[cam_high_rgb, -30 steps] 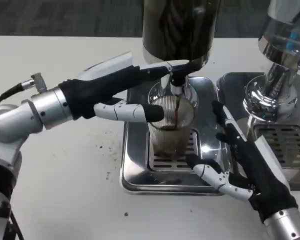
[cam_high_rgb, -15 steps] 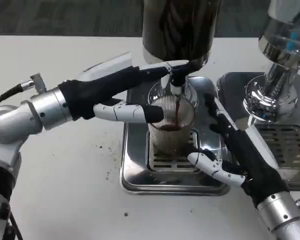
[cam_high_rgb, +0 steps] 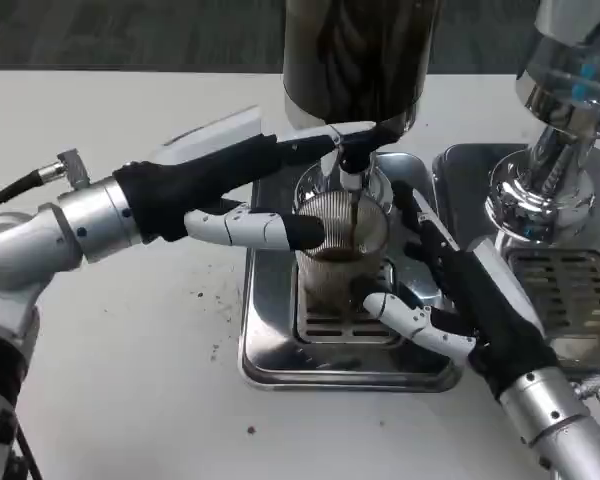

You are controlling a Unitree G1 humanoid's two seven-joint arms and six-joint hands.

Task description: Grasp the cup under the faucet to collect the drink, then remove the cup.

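Left fingers (cam_high_rgb: 280,228) held out straight at cup (cam_high_rgb: 342,255), hiding its left side; right fingers (cam_high_rgb: 405,312) spread just beside it, contact unclear. Faucet (cam_high_rgb: 352,170) above, top cropped.

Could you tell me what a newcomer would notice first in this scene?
A ribbed clear cup stands on the steel drip tray at centre, a dark stream falling into it from the faucet. The left hand touches the cup's left side and reaches the faucet; the right hand is close at its right.
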